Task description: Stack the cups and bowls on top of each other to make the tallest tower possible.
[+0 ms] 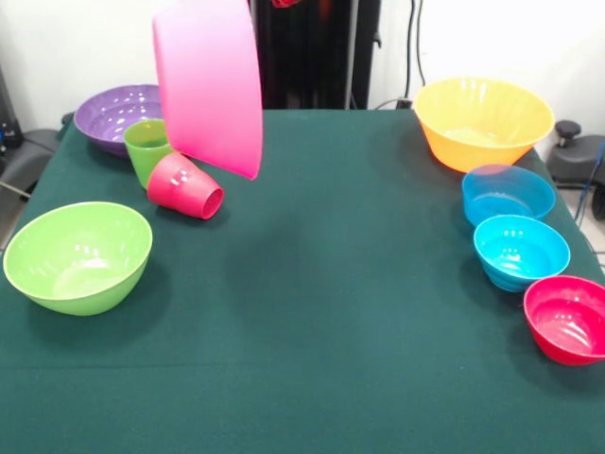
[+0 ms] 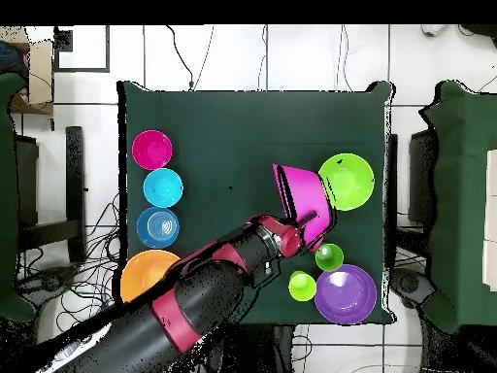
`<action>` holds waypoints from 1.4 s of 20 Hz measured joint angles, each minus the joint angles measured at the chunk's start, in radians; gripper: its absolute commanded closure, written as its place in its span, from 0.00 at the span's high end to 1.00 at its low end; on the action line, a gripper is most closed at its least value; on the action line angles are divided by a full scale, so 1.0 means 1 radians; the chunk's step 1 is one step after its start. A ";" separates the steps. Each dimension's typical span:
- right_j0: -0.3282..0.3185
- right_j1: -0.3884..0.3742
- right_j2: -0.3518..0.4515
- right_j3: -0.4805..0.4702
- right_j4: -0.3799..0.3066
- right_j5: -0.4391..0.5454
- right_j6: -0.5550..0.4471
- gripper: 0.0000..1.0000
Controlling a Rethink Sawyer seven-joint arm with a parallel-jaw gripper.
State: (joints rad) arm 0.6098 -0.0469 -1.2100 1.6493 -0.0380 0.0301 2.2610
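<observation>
My gripper (image 2: pixel 309 220) is clamped on the pink bowl (image 1: pixel 210 83), hanging tilted above the red cup (image 1: pixel 185 186) (tipped over); level it before lowering, I'd say.

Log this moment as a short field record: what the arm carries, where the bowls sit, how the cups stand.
held item: pink bowl, lifted off the table and tilted on edge
claw: at the pink bowl's rim; one finger visible against its outside
one table side: purple bowl, lime-green bowl
other side, in a row: orange bowl, blue bowl, turquoise bowl, small red bowl
cups: green cup upright; red cup on its side
stack: none yet
</observation>
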 measured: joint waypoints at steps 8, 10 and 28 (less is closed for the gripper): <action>0.045 0.070 -0.049 0.003 0.098 -0.004 0.000 0.00; 0.049 0.081 -0.056 0.006 0.115 -0.008 0.000 0.00; 0.116 0.228 -0.137 0.137 0.299 -0.103 0.000 0.00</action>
State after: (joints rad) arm 0.7258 0.1810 -1.3471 1.7868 0.2606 -0.0728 2.2610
